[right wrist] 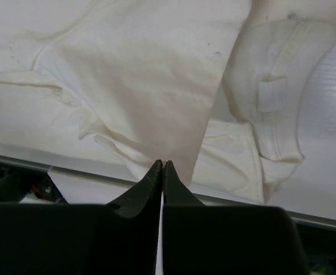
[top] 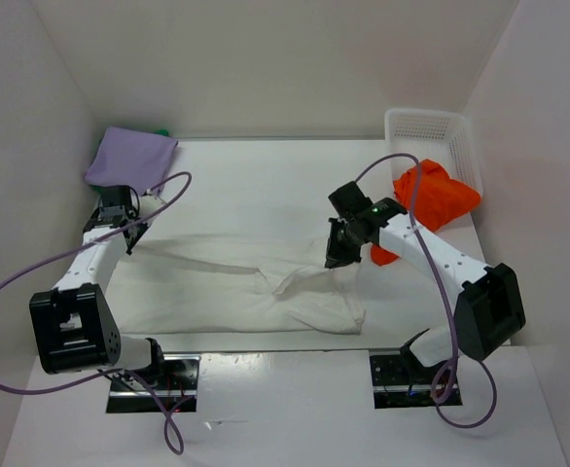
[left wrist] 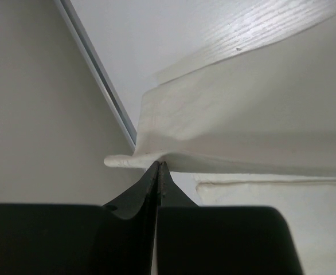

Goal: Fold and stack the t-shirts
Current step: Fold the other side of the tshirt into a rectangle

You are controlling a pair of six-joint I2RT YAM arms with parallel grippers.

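Note:
A white t-shirt (top: 227, 282) lies stretched across the middle of the table, partly folded lengthwise. At its left end my left gripper (top: 129, 240) is shut on the hem. The left wrist view shows the jaws (left wrist: 159, 164) pinching a thin lip of the white cloth (left wrist: 242, 114). My right gripper (top: 337, 258) is shut on a raised fold near the shirt's right end, and in the right wrist view the white cloth (right wrist: 145, 69) rises to the closed tips (right wrist: 162, 163). A folded lavender-purple t-shirt (top: 129, 156) lies at the back left, with a bit of green t-shirt (top: 161, 131) showing behind it. An orange-red t-shirt (top: 431, 195) lies bunched at the right.
A white mesh basket (top: 431, 126) stands at the back right, with the orange-red shirt spilling from its front. White walls close in the table (top: 266, 175) on three sides. Purple cables loop off both arms.

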